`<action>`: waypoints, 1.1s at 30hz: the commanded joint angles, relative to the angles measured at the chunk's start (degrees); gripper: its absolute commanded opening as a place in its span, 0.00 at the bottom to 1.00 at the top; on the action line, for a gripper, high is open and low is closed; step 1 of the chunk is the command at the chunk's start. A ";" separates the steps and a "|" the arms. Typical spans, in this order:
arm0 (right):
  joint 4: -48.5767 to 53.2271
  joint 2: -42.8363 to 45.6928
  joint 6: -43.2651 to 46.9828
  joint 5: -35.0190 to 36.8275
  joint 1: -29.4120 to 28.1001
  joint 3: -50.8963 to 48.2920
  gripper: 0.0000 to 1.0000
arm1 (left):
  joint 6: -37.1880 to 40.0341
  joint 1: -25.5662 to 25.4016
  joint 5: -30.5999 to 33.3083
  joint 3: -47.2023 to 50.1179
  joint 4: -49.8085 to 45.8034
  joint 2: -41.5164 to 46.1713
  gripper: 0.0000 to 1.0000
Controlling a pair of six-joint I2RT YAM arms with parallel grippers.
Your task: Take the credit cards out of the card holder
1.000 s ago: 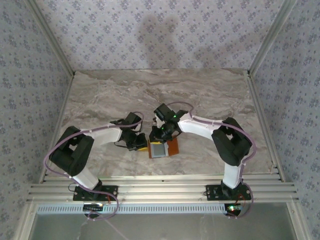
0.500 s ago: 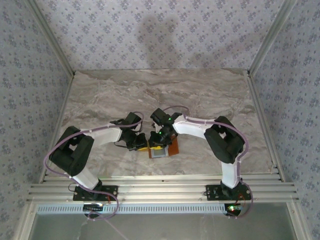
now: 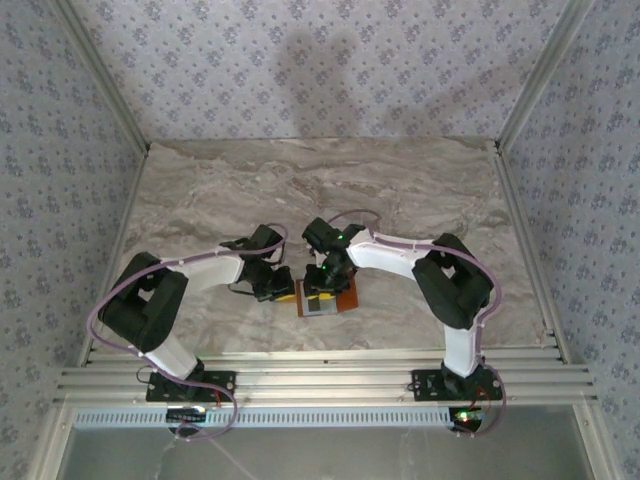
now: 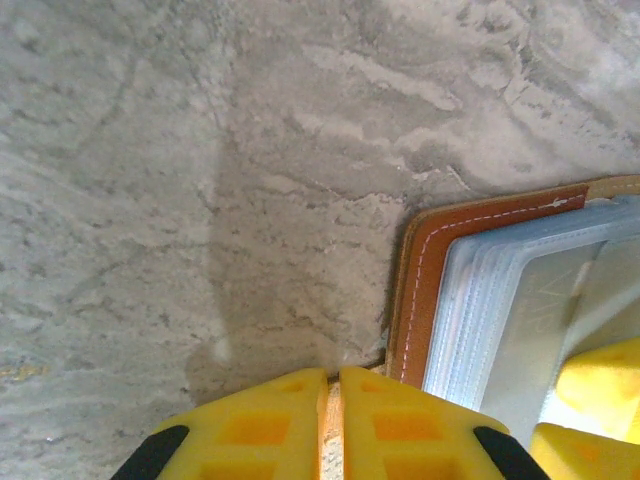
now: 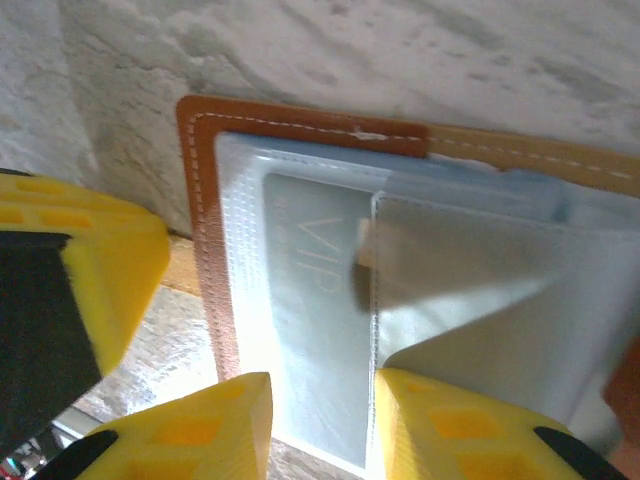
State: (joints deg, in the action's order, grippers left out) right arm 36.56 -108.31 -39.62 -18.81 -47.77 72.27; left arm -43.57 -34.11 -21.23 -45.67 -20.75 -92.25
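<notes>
The brown card holder lies open on the marble table, its grey-blue inside facing up. A pale silvery credit card marked VIP sits in its clear sleeves, seen as a stack in the left wrist view. My right gripper is open low over that card, one yellow finger on each side of it, and it hangs above the wallet's near-to-middle part. My left gripper is shut on the card holder's tan left edge, at the wallet's left side.
Bare marble table stretches to the left of and beyond the wallet. Patterned walls close in the back and both sides. A metal rail runs along the near edge by the arm bases.
The right gripper has come down and slightly right and toward the near side over the wallet, and its jaws have spread wider. The left gripper has stayed put, shut on the edge.
</notes>
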 commanded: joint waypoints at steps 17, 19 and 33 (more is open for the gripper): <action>20.19 2.12 3.11 20.62 0.12 4.78 0.43 | 0.35 0.27 0.80 -1.38 -3.45 0.84 0.14; 20.77 1.97 3.12 21.92 0.24 4.49 0.43 | 0.73 0.29 0.84 -1.86 -4.13 1.06 0.14; 23.45 5.46 5.66 25.41 2.17 4.42 0.41 | -0.26 -2.23 1.24 -6.92 -7.72 3.59 0.15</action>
State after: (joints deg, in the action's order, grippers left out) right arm 58.17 -106.19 -34.98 6.07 -46.09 75.61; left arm -43.42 -35.14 -20.62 -50.26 -26.35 -90.30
